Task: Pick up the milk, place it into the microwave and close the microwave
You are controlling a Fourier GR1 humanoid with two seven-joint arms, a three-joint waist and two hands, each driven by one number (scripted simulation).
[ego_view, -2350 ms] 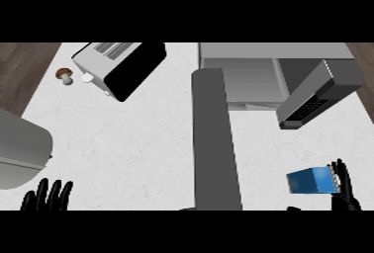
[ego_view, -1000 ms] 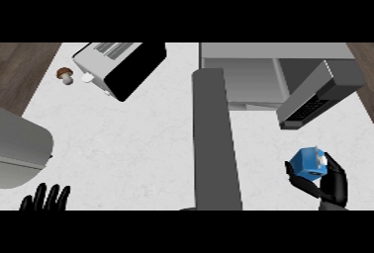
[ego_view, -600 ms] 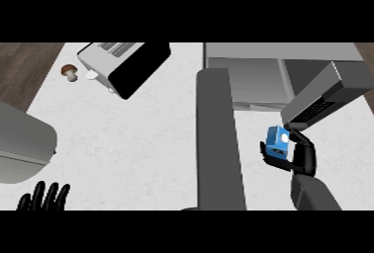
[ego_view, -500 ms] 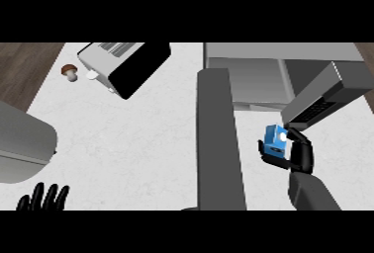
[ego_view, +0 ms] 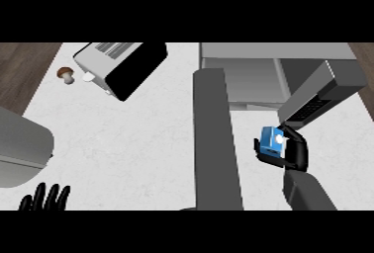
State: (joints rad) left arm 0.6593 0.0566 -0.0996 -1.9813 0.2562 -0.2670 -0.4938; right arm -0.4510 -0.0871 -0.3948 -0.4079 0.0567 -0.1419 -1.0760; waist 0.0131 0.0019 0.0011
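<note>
The milk [ego_view: 273, 142] is a bright blue carton with a white spot, in the black right hand [ego_view: 292, 150] on a grey forearm. The table [ego_view: 146, 148] is white with faint grey marbling. The microwave [ego_view: 277, 79] is grey, its door [ego_view: 321, 96] darker. A toaster [ego_view: 116, 64] is white and black; a mushroom [ego_view: 66, 75] is brown

Pale, faintly mottled stone-look counter top [ego_view: 146, 143], matt. Small blue milk carton [ego_view: 272, 142]: smooth. Grey boxy microwave [ego_view: 256, 74] w/ matt walls. Dark wood-grain floor strip [ego_view: 22, 69] at left.
</note>
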